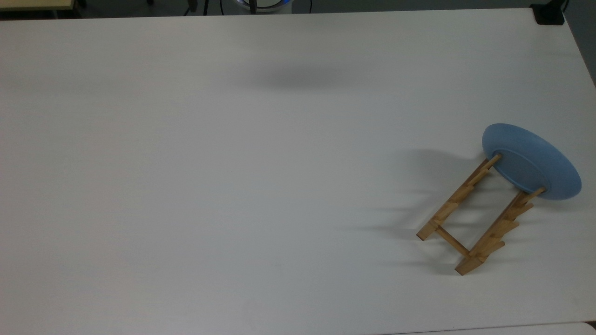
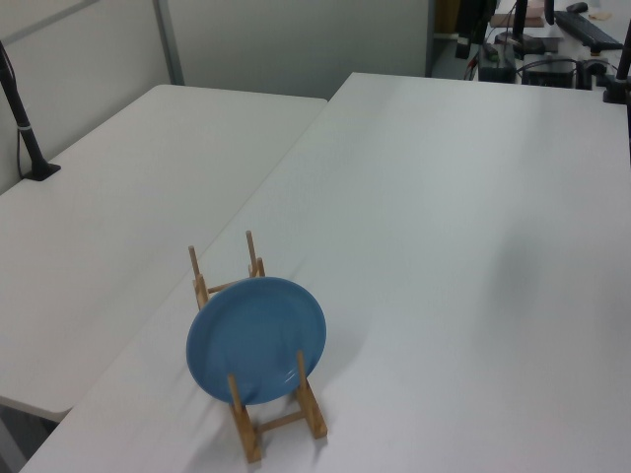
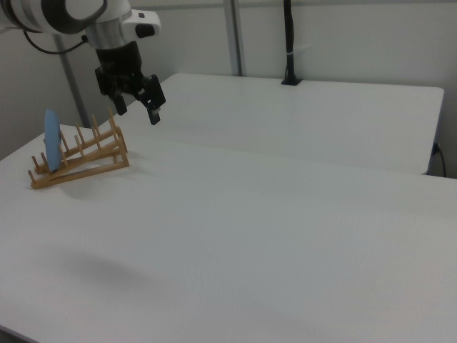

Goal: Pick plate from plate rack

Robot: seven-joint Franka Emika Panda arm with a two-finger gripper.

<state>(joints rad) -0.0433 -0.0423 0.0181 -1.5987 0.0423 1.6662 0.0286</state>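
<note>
Approach stage: the gripper point(image 3: 136, 106) hangs spread and empty well to the side of the rack point(image 3: 80, 160), needing descent onto the plate point(image 3: 52, 139).

A light-blue plate point(image 1: 531, 163) stands on edge in the far end slot of a small wooden plate rack point(image 1: 475, 218), which sits at an angle near the top view's right edge of a broad white table point(image 1: 209, 186). The rack's remaining pegs stand bare, its two notched rails joined by a thin crossbar at the near end. A soft shadow lies on the tabletop toward the far side, around the middle.
</note>
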